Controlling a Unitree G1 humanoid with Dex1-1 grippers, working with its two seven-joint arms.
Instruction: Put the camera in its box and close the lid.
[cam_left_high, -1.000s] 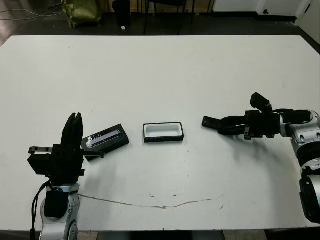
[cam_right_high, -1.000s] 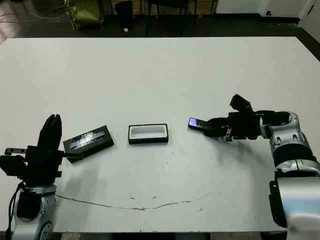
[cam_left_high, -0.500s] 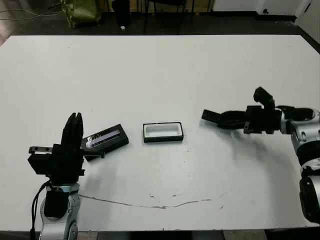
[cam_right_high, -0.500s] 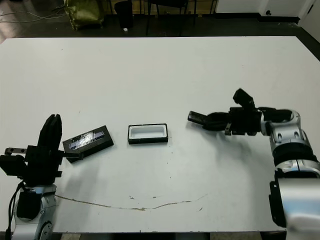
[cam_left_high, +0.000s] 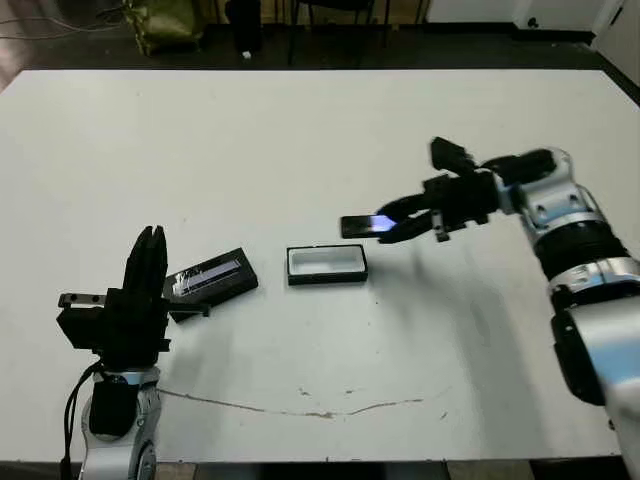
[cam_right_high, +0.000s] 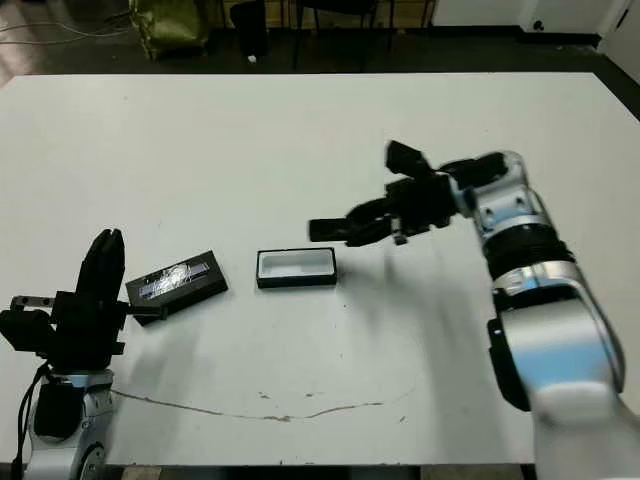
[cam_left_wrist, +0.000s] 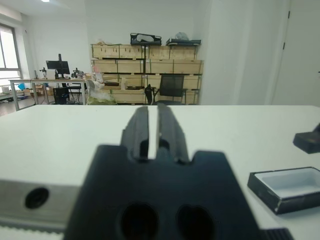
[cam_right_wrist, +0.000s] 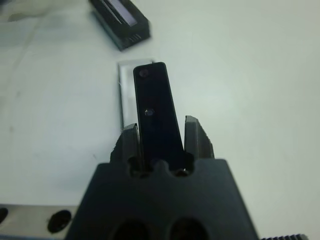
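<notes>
Box: small shallow black tray with white lining (cam_left_high: 326, 264), frame centre, empty on white bench (cam_left_high: 300, 140).
Camera: slim black bar (cam_left_high: 366, 226), airborne, above-right of tray.
Right jaws (cam_left_high: 392, 220): clamped on camera.
Left jaws (cam_left_wrist: 149, 131): pressed together, empty.
Lid: flat black silver-striped panel (cam_left_high: 211, 277), left of tray.

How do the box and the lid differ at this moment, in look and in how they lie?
The box is an open tray showing a white lining; the lid is a flat black panel with a silvery stripe. The box lies square to the table edge; the lid lies at a slant, nearer the left tool. Both rest on the table, untouched.
</notes>
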